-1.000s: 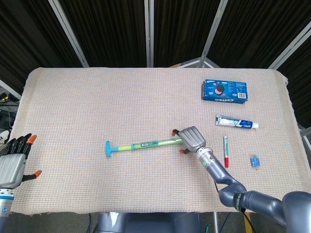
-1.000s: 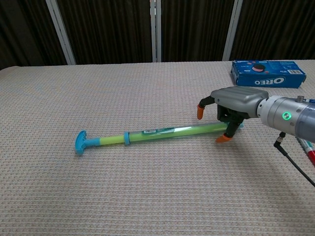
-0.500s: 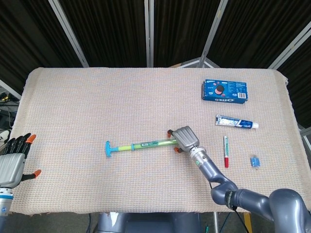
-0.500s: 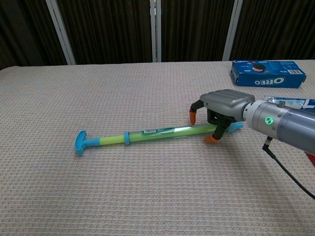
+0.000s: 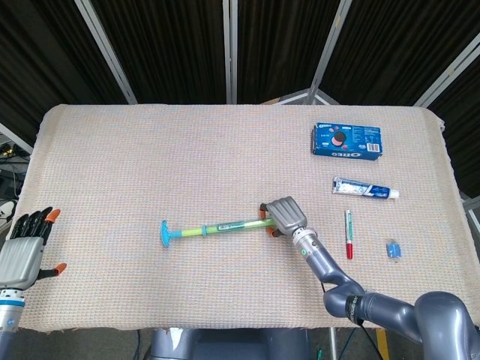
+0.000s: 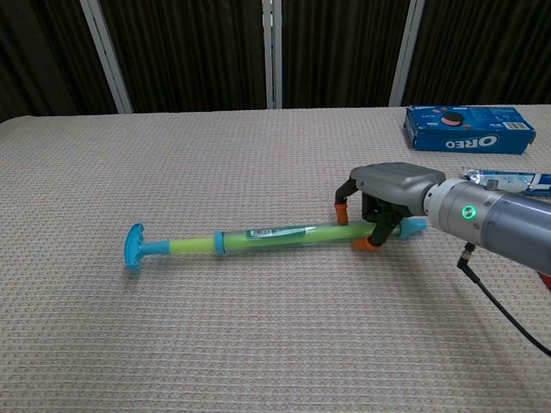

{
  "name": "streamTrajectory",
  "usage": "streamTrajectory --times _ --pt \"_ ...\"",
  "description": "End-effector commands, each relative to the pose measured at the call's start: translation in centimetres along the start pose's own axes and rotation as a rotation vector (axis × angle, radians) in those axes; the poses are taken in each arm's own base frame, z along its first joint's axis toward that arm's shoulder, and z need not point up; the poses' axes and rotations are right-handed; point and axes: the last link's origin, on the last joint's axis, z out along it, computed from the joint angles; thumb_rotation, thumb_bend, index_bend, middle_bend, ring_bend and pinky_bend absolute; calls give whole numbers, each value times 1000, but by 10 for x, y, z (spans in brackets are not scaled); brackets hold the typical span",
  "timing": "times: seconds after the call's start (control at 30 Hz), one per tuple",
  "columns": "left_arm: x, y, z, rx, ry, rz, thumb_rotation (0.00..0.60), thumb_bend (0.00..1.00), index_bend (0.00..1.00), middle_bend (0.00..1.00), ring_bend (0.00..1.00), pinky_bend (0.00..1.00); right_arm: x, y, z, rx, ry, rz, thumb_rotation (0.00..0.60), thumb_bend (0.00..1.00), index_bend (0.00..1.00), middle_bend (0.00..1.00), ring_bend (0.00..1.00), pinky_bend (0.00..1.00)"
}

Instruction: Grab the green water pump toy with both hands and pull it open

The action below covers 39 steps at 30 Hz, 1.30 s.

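Robot's right hand wraps its orange-tipped fingers around the right-hand end of the green water pump toy, one fingertip showing behind the barrel and another in front; whether the grip is fully tight cannot be told from either view. The toy lies flat on the woven tabletop, roughly at its middle and nearer the front edge than the back, its blue T-handle pointing toward the left edge and its blue nozzle tip poking out just beyond the right hand.

By these views the task looks about half set up: one hand has claimed the barrel end, but the pull itself is not yet begun, with only a short stretch of plunger rod showing between barrel and handle. The left hand sits at the front left corner of the tabletop, fingers spread and holding nothing, well apart from the T-handle it would likely need to take.

Toward the right edge lie an Oreo box, a toothpaste tube, a red pen and a small blue object, none of them touching the toy.
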Motion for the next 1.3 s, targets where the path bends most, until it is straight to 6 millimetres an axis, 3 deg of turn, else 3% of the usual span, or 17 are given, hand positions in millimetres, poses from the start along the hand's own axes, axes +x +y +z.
streamTrajectory --times 0.03,0.13,0.17,0.4,0.5,0.57,0.7,1.07,1.3 --pt "-1 1 1 -7 -6 4 600 0 0 0 0 0 4 0 -4 -21 0 30 600 382 702 1000 1000 1000" --pt "-5 8 7 -38 -9 18 600 0 0 10 7 18 10 1 -11 -56 -2 36 600 409 706 1000 1000 1000" --pt "-6 13 10 -60 -10 20 600 0 0 48 43 66 12 1 -14 -69 -3 34 600 416 708 1000 1000 1000" --pt "-16 57 44 -219 -11 12 600 0 5 576 557 634 19 -5 -31 -129 -7 -31 600 436 713 1000 1000 1000" --pt "-20 76 55 -275 -12 11 600 0 102 728 699 837 20 -8 -33 -144 -8 -51 600 437 716 1000 1000 1000" --pt "-24 92 64 -315 -23 9 600 32 156 772 740 918 19 -10 -34 -154 -9 -70 600 438 717 1000 1000 1000" --pt "-29 122 78 -380 -53 8 600 228 241 803 762 972 17 -14 -34 -163 -18 -82 600 438 718 1000 1000 1000" --pt "-53 169 97 -431 -140 -45 600 242 358 815 768 981 13 -20 -31 -170 -17 -102 600 443 727 1000 1000 1000" --pt "-66 186 101 -430 -146 -46 600 343 375 815 768 980 12 -24 -30 -165 -16 -110 600 445 733 1000 1000 1000"
